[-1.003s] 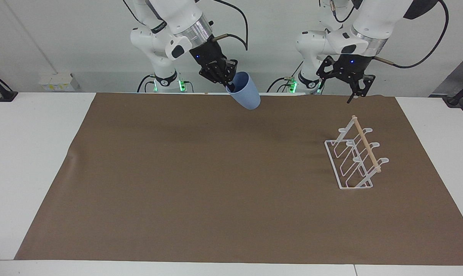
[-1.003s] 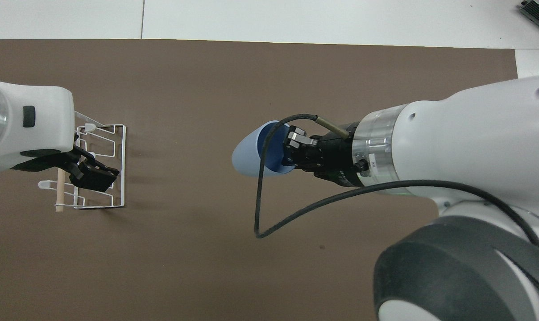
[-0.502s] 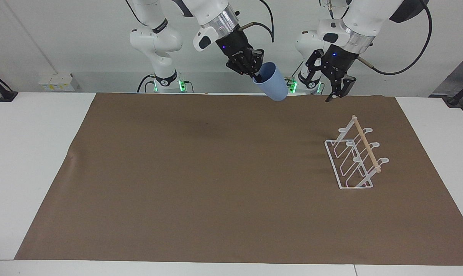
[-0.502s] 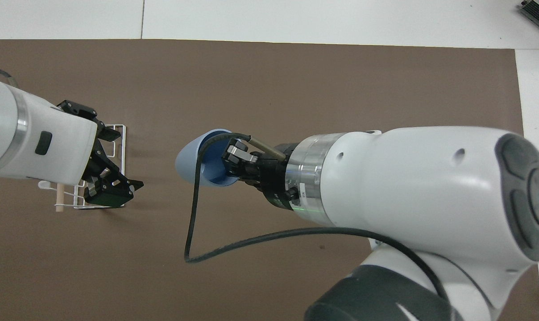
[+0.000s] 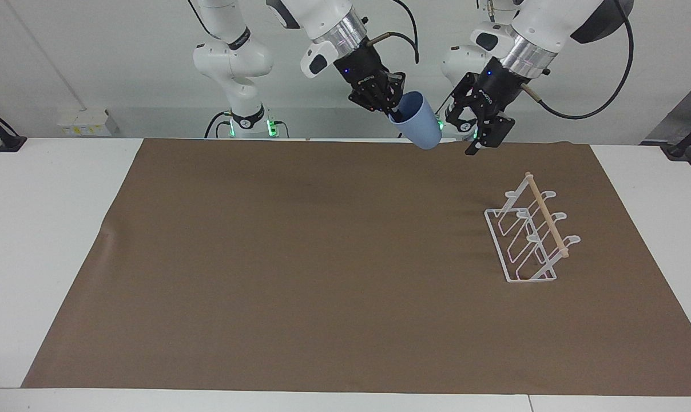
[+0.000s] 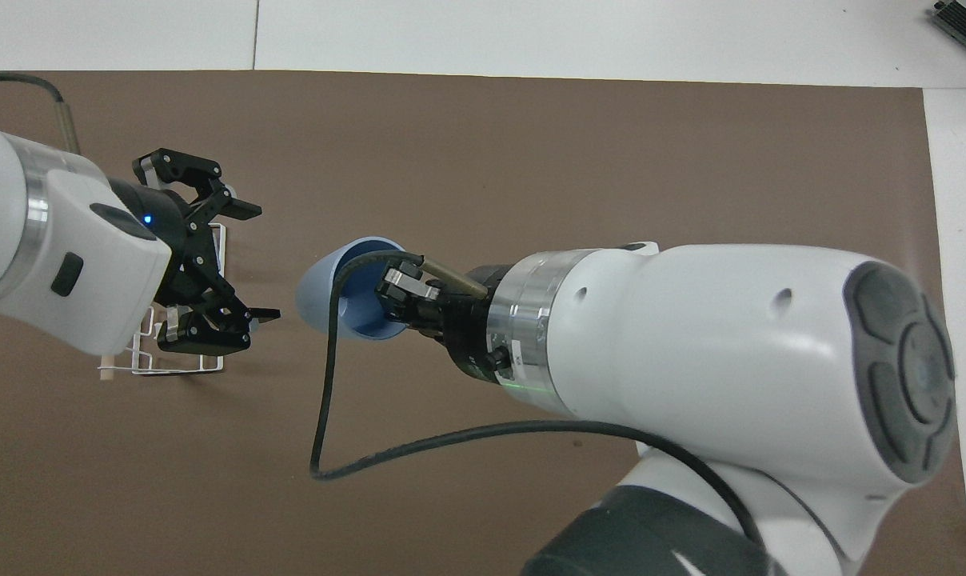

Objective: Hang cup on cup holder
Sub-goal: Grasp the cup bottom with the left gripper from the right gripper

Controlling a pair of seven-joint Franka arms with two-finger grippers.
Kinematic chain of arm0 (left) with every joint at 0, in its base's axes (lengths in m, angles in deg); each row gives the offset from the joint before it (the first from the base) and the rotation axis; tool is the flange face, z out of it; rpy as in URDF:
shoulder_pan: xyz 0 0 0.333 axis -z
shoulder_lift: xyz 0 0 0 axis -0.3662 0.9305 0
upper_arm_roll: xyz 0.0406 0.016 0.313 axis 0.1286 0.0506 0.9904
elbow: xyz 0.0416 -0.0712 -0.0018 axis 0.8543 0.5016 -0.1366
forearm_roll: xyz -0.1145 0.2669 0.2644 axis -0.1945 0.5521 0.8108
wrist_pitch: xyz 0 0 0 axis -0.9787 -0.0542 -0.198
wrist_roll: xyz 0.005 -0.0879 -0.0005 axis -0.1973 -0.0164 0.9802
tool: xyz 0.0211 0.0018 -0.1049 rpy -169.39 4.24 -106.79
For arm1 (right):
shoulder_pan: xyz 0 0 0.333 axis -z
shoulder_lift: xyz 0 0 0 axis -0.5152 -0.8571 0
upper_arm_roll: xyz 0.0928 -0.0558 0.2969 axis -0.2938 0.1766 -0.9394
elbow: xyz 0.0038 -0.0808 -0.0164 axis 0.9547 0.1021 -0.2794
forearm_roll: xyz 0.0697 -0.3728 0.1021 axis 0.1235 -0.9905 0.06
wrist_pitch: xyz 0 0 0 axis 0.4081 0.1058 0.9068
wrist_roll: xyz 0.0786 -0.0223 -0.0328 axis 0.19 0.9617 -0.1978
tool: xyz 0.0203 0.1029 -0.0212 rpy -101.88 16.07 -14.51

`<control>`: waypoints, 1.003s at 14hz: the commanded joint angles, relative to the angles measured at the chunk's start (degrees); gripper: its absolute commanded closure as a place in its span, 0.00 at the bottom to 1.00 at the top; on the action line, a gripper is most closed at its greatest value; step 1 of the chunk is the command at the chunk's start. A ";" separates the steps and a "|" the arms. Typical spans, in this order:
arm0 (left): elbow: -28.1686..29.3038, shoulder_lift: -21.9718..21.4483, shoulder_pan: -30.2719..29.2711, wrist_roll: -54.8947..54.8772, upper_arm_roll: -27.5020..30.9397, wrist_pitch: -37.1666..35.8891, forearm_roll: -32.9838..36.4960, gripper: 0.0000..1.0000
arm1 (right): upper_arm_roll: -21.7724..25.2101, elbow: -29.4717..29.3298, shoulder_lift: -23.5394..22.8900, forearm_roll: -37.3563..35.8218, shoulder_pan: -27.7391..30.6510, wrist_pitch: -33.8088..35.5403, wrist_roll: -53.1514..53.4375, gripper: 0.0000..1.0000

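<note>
My right gripper [image 5: 394,111] is shut on the rim of the light blue cup [image 5: 421,123], with one finger inside it. It holds the cup tilted in the air over the mat, well in from its edges. In the overhead view the cup [image 6: 327,280] points its base at my left gripper [image 6: 263,262]. My left gripper [image 5: 465,134] is open wide and empty, in the air close beside the cup, not touching it. The white wire cup holder [image 5: 531,229] with its wooden dowel stands on the mat toward the left arm's end. In the overhead view the cup holder [image 6: 179,368] is mostly hidden under the left arm.
A brown mat [image 5: 322,257] covers most of the white table [image 5: 48,229]. The right arm's black cable [image 6: 323,416] hangs in a loop below its wrist.
My right gripper has carried the cup up and toward the left arm's end. My left gripper has swung off the cup holder, turned to face the cup and closed in on it.
</note>
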State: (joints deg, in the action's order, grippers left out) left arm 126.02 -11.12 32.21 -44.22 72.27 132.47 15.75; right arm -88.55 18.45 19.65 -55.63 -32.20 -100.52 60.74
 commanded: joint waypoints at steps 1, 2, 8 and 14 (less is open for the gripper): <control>3.87 -1.92 1.92 -4.04 0.01 4.16 -1.99 0.00 | -0.06 0.50 0.13 1.77 0.05 -1.34 0.46 1.00; 5.02 -2.53 2.28 -4.30 0.09 4.51 -3.74 0.00 | -0.06 0.50 0.13 1.77 0.05 -1.34 0.46 1.00; 14.87 -7.54 1.49 -4.74 0.35 8.81 -12.37 0.00 | -0.06 0.50 0.13 1.77 0.14 -1.34 0.38 1.00; 14.87 -7.46 2.02 -4.13 0.35 11.54 -15.54 0.00 | -0.06 0.41 -0.13 1.77 0.31 -1.33 0.20 1.00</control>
State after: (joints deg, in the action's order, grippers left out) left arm 138.60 -16.86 33.44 -47.75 72.04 142.02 1.67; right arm -88.38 18.66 19.52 -55.57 -32.19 -100.63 60.74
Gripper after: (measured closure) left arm 0.000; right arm 0.947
